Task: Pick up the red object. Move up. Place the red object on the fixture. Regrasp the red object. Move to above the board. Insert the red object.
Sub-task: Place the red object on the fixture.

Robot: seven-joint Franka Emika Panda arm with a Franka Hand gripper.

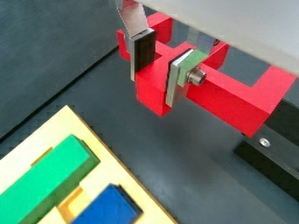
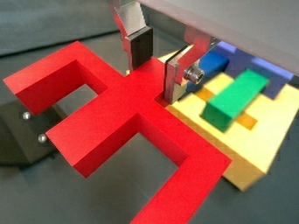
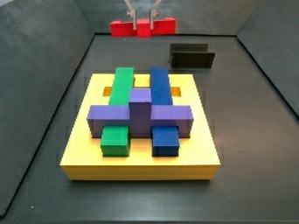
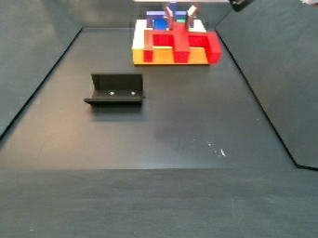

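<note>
My gripper [image 1: 160, 66] is shut on the short stub at the back of the red object [image 1: 228, 101], a bright red E-shaped block, and holds it in the air. In a side view the gripper [image 3: 142, 21] and the red object [image 3: 142, 29] hang high at the far end, beyond the yellow board [image 3: 140, 163]. The black fixture [image 3: 191, 58] stands on the floor between them, off to one side. In a wrist view the red object [image 2: 117, 114] fills the frame, with the board [image 2: 251, 144] beside it and the fixture [image 2: 24, 131] below. It also shows in a side view [image 4: 178, 48].
The board carries a purple cross block [image 3: 140, 112], one long green block [image 3: 114, 140] and one long blue block [image 3: 166, 140]. Dark walls enclose the dark floor on all sides. The fixture [image 4: 114, 90] stands alone on the floor.
</note>
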